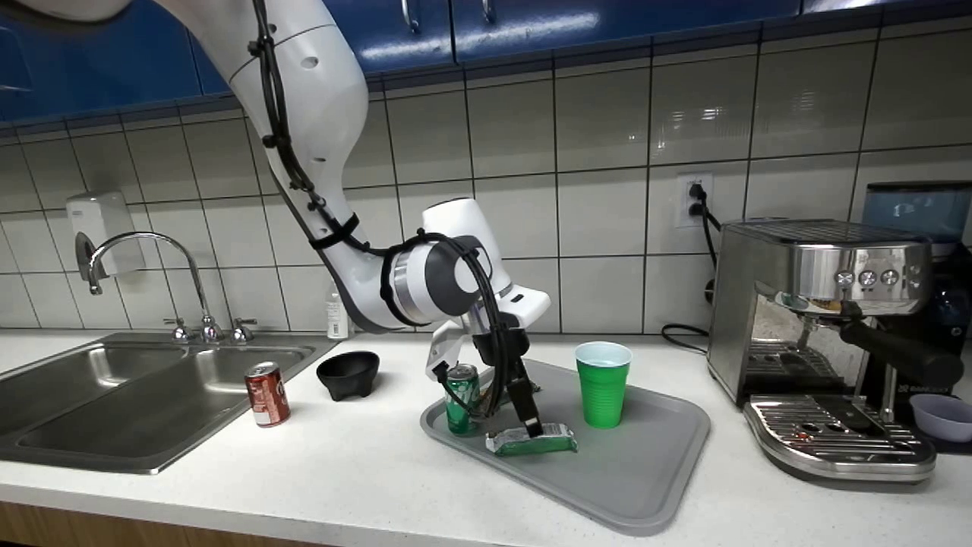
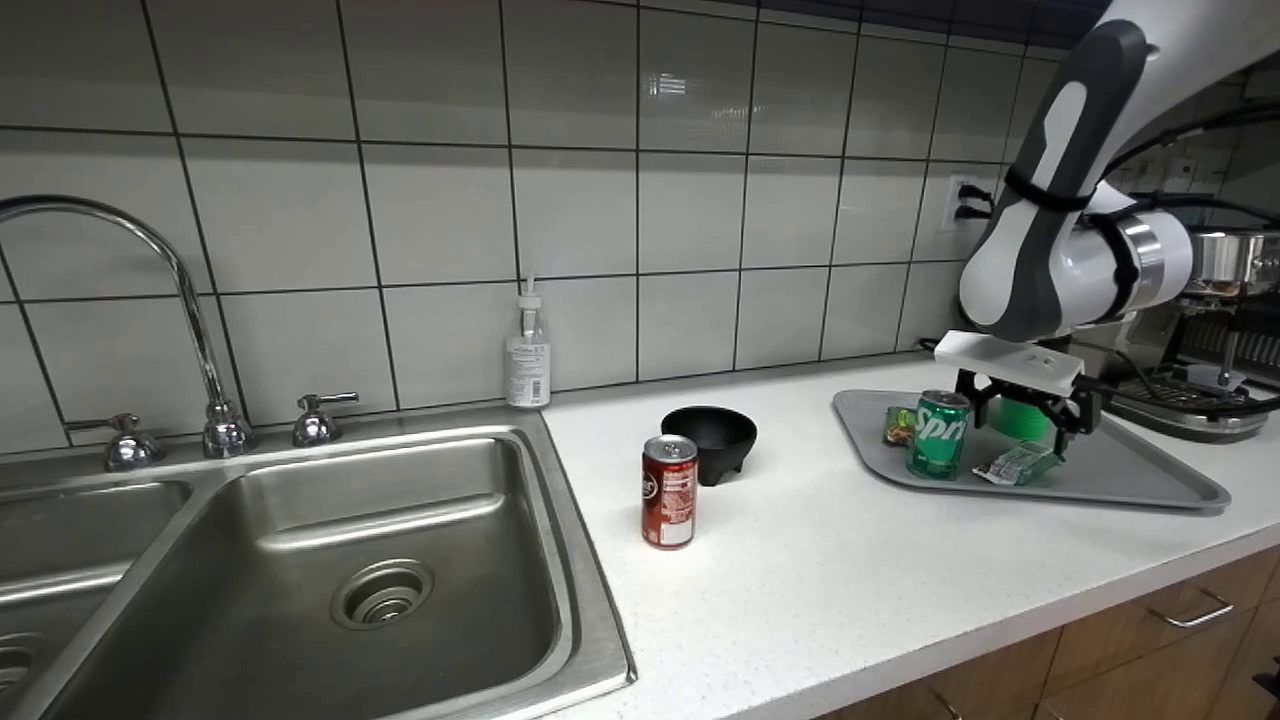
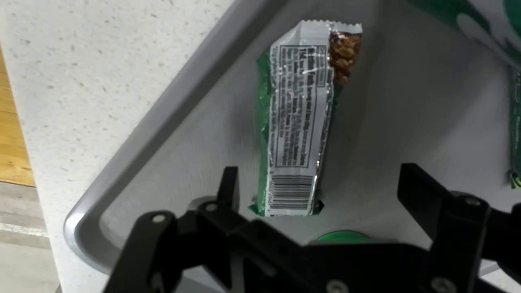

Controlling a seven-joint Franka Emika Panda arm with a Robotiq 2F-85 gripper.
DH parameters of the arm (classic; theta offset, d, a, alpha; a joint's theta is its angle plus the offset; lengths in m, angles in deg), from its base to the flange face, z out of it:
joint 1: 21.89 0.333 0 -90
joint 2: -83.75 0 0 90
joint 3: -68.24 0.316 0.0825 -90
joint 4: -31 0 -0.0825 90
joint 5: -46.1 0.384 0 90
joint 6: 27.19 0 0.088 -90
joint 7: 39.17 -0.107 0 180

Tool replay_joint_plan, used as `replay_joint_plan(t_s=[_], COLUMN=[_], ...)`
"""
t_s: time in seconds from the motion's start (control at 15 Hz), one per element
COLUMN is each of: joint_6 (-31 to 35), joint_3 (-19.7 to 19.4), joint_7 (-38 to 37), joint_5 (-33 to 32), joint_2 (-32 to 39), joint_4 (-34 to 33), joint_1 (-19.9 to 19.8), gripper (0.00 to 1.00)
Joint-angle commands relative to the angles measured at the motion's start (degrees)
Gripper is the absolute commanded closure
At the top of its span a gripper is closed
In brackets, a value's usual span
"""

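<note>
Closest to the lens in the wrist view: black tool, spread wide apart and gripping nothing. Hanging astride the barcode end of a snack bar, with a strip of grey tray visible between wrapper and each fingertip. Off-centre, too, with a narrower gap on one side than on the other. No contact between fingertips and tray.

As for the bar: lying on the tray near the slanting rim, printed back upward, green along one side, crimped at the end away from the tool. Probably light, fairly stiff at the core but prone to crumbling, inside a slick, crinkly wrapper. Likely best taken across the narrow width, near the middle of its length, with gentle pressure; less wisely by the thin crimped end, apt to fold or slide.

Near the bar on the same tray: green can, upright, and green cup, also upright, with a second packet beside the can. Off the tray, on the pale counter: red can standing near a black bowl. Farther away, at opposite ends, metal sink and coffee machine.
</note>
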Motion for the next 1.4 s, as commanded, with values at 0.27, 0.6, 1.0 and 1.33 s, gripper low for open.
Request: replay_joint_plan(t_s=[0.27,0.6,1.0,1.33], joint_6=[0.5,1.0,0.9,0.5], joint_3=[-3.4,-5.6,-6.8,-4.5], joint_7=[0.8,0.4,0.2,1.0], joint_5=[-0.9,-3.0,-7.8,-11.7], joint_2=[-5.6,-9.3,-13.8,-17.3], joint_4=[3.1,5.4,7.1,8.7], joint_1=[4.5,8.1,11.8,12.0], gripper=[0.0,0.0,0.0,0.0])
